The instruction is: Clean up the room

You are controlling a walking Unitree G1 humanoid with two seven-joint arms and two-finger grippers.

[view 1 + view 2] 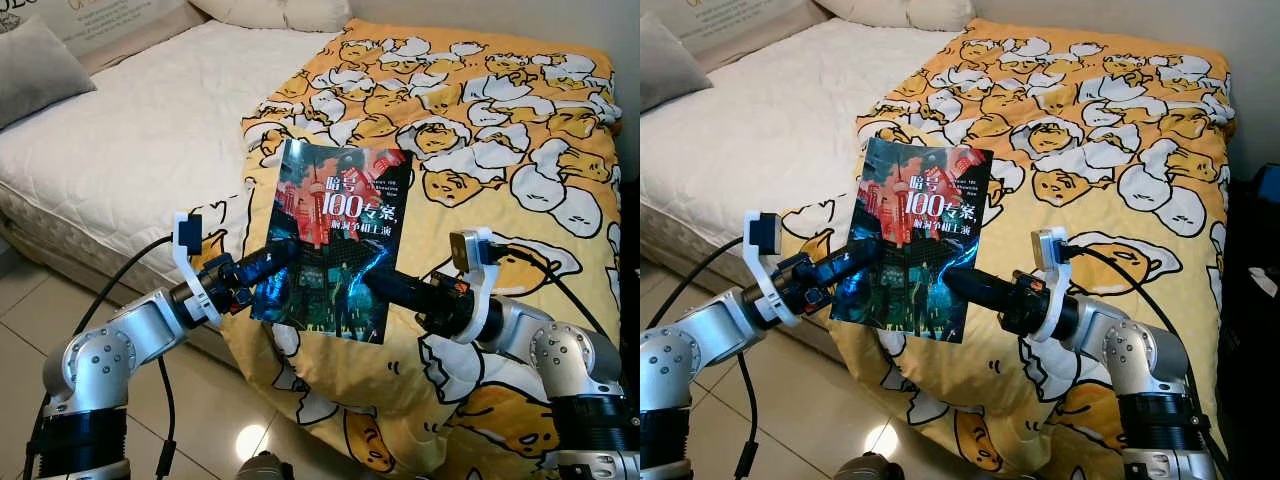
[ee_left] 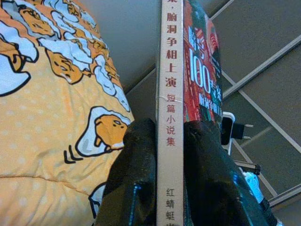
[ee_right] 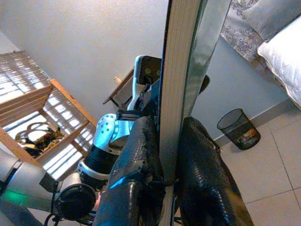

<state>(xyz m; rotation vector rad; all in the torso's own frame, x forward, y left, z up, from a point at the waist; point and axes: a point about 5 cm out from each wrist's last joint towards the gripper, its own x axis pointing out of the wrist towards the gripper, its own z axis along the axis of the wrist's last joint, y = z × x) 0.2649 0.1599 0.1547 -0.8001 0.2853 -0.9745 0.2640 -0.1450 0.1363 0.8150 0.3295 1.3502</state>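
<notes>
Left gripper [image 1: 262, 266]: clenched on spine edge of dark glossy paperback book with red-and-white Chinese title [image 1: 335, 240]. Book: held off bed between both grippers, cover facing camera, above yellow cartoon-print blanket [image 1: 500, 130]. Right gripper [image 1: 385, 285]: clenched on book's opposite page edge. White quilted mattress [image 1: 140, 130] beside blanket. Progress, judged: book picked up; not yet put away; storage spot unidentified.

Grey pillow [image 1: 40, 70] on white mattress [image 1: 140, 140]; wastebasket [image 3: 239, 126] on tiles.
</notes>
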